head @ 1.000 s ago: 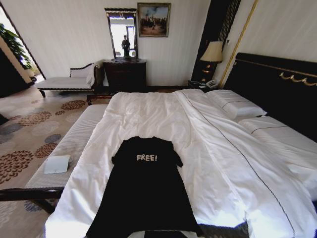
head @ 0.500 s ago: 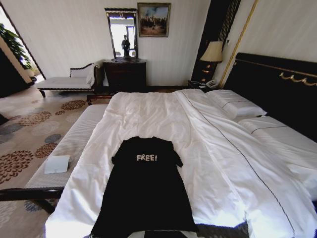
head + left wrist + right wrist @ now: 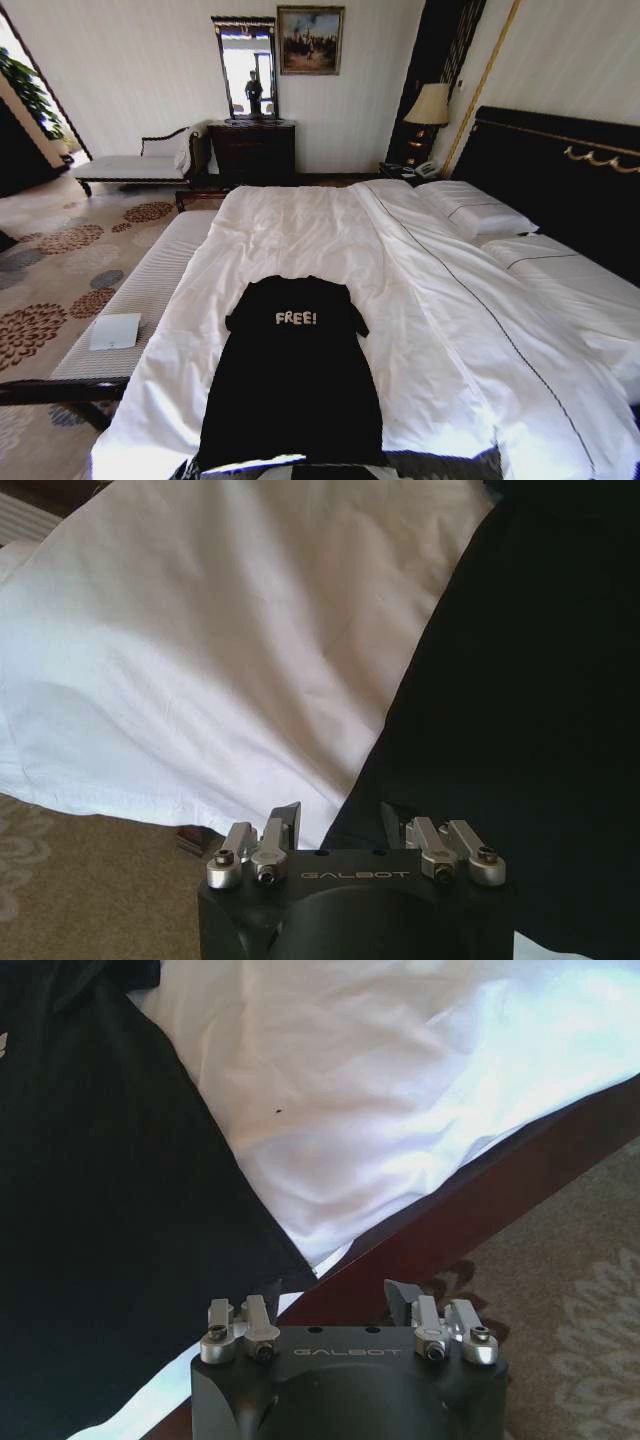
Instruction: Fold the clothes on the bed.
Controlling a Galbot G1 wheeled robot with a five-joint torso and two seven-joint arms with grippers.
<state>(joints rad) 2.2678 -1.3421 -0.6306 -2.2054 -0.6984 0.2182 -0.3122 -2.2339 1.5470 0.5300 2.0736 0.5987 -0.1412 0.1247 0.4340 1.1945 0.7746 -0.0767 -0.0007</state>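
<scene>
The large bed (image 3: 480, 330) with white sheets, dark wood frame and tall black headboard carries the black short-sleeved soft T-shirt (image 3: 292, 385) with white "FREE!" lettering, lying flat at its near side edge. The left gripper (image 3: 340, 825) hovers spread wide over the shirt's left hem edge. The right gripper (image 3: 330, 1310) hovers spread wide by the right hem corner.

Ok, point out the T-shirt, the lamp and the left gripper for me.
T-shirt (image 3: 292, 390), head view, middle of its body.
Lamp (image 3: 430, 104), head view, on its shade.
Left gripper (image 3: 340, 825), left wrist view, midway between its open fingers.
</scene>
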